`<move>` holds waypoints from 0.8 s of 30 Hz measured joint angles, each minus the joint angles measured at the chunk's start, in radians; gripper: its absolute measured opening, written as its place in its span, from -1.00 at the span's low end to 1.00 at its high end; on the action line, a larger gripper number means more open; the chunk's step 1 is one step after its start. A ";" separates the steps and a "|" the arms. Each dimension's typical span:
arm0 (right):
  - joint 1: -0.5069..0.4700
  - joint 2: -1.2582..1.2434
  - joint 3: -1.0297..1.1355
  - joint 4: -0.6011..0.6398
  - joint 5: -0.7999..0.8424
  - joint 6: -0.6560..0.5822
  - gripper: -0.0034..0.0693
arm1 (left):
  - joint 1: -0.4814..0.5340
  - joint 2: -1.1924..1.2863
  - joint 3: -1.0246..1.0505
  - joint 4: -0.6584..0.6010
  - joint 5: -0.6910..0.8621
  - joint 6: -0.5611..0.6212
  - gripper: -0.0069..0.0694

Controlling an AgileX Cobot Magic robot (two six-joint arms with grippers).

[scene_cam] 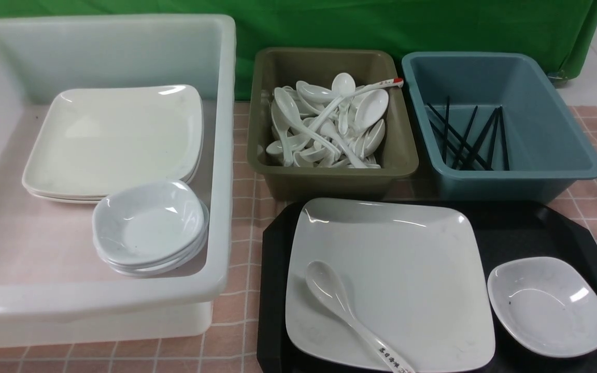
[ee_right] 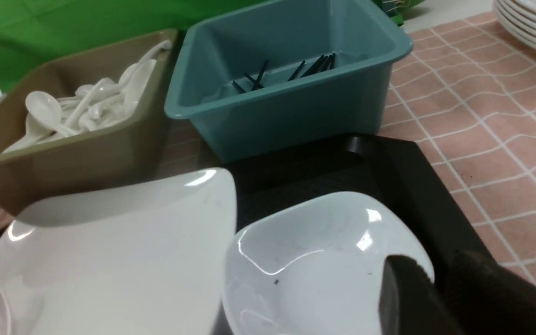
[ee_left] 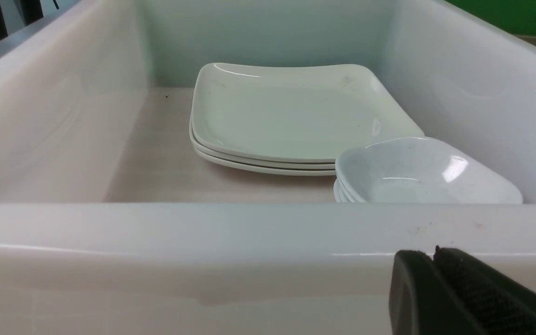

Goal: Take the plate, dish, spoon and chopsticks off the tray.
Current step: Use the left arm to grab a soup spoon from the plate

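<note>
Right wrist view puts the right hand (ee_right: 435, 267), fingers apart, above and short of the dish (ee_right: 314, 260), which sits on the tray's (ee_right: 417, 177) right side beside the plate (ee_right: 123, 242). The left hand (ee_left: 428, 255), closed, faces the white tub (ee_left: 249, 223), farther off.

A white tub (scene_cam: 222, 155) holds a stack of large square plates (scene_cam: 114, 140) with a stack of small dishes (scene_cam: 148, 223) just in front. Beside it an olive tub (scene_cam: 329, 182) is heaped with white spoons (scene_cam: 324, 129), a red-tipped spoon (scene_cam: 384, 84) on top. A blue tub (scene_cam: 506, 184) stands next to it on the pink checked tablecloth (scene_cam: 236, 311).
</note>
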 joint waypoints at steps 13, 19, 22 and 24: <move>-0.002 0.000 -0.001 0.000 0.009 -0.008 -0.29 | 0.000 0.000 0.000 0.000 -0.003 0.000 -0.77; -0.002 0.000 -0.009 0.000 0.069 -0.177 -0.26 | 0.000 0.000 0.000 0.000 -0.003 0.000 -0.77; -0.002 0.000 -0.010 0.000 0.072 -0.214 -0.25 | 0.000 0.000 0.000 0.000 -0.004 0.000 -0.77; -0.002 0.000 -0.010 0.000 0.071 -0.228 -0.25 | 0.000 0.000 0.000 0.000 -0.004 0.007 -0.77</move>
